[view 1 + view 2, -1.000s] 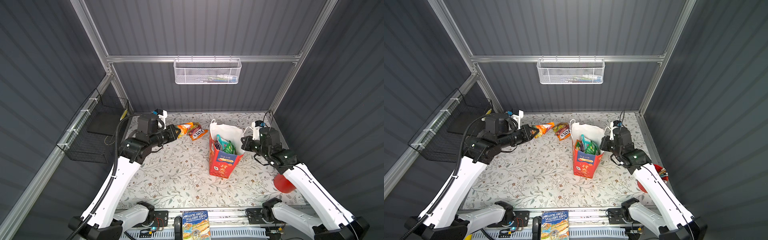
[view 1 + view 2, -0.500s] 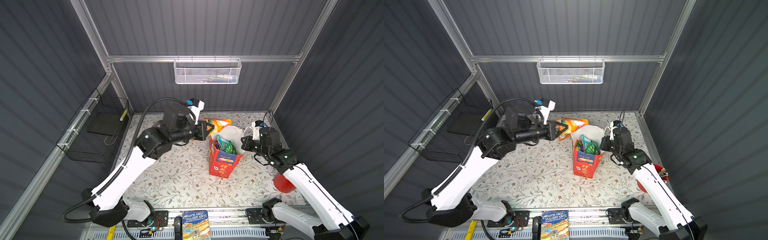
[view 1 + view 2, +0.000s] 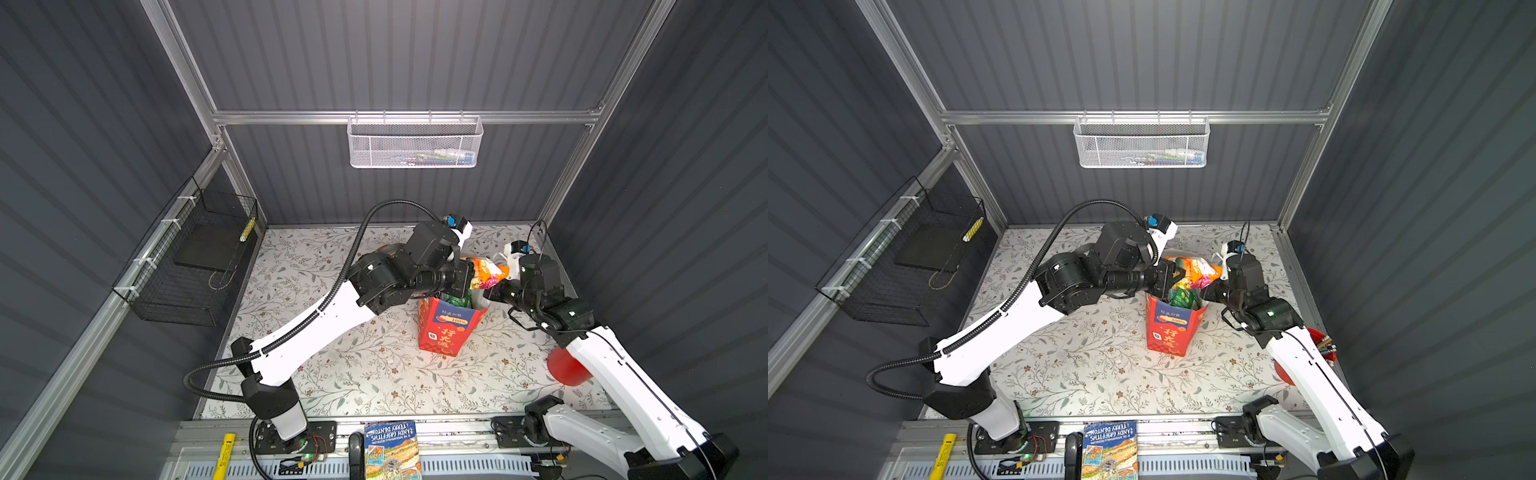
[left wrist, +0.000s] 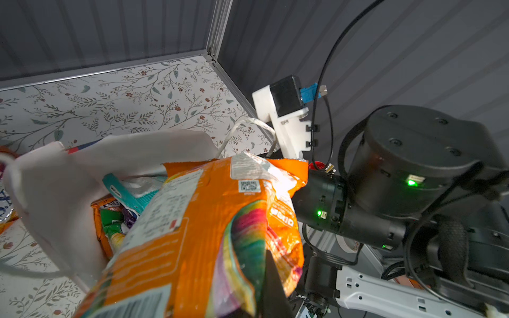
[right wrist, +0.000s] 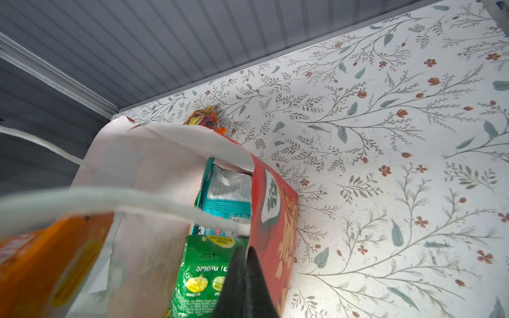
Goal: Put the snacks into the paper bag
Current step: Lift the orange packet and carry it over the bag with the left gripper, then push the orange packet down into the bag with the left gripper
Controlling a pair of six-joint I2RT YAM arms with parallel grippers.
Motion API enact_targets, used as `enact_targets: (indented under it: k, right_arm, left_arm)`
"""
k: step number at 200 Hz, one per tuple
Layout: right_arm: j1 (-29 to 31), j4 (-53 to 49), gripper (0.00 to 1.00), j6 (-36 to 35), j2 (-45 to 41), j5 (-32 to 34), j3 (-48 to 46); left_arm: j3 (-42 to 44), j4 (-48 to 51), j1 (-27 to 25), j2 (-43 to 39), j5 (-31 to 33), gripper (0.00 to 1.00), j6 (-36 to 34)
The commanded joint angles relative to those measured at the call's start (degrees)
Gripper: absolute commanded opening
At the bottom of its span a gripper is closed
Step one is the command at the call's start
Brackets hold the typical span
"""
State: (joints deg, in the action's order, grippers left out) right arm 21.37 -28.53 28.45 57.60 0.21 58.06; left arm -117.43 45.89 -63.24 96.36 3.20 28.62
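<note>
Grey slatted booth, floral tabletop.

Top views: paper bag upright, mouth open. Left end effector is clamped on the orange packet, over the bag's mouth and not yet inside. My read: lined up for the drop. Right end effector sits at the bag's rim on the side away from the left arm, fingers together, probably to hold the mouth open and stop tipping.

Left wrist: shows the packet's back label above the bag's white inside, with a teal packet and others already in. Top views don't show that depth.

Right wrist: closed fingertips meet the bag's red wall at the rim, so it looks like a real pinch. A green packet is inside. One multicolour packet lies on the tabletop just outside the bag, mostly hidden in the top views and left to bag.
</note>
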Motion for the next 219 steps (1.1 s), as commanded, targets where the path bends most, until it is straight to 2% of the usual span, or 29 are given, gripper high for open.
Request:
enact_targets:
  k: [1,57,115,128,184,204,219]
  right_arm:
    - [0.0,2.4,0.00,-0.9,-0.5,1.1,0.2]
    - [-0.1,2.3,0.00,-0.9,-1.1,1.2,0.2]
    - [-0.1,2.2,0.00,-0.8,-1.2,1.0,0.2]
    - [0.0,2.3,0.00,-0.8,-1.3,0.8,0.2]
    - [0.0,2.2,0.00,-0.8,-1.4,0.8,0.2]
    - [0.0,2.3,0.00,-0.8,-1.5,0.9,0.1]
    - [0.0,2.2,0.00,-0.8,-1.5,0.8,0.1]
  left_arm:
    - [-3.2,0.7,-0.6,0.0,5.0,0.00,-1.5]
    - [-2.2,6.2,-0.6,0.9,12.3,0.00,-0.8]
    - [-1.9,7.7,-0.5,2.4,12.2,0.00,-0.7]
    - [-1.7,6.4,-0.6,3.4,10.5,0.00,-1.1]
    - [-14.4,11.6,-0.6,15.4,7.5,0.00,-2.5]
    - [-19.8,15.9,-0.5,20.2,9.4,0.00,-2.9]
    - [-20.5,16.3,-0.2,22.0,9.9,0.00,-3.5]
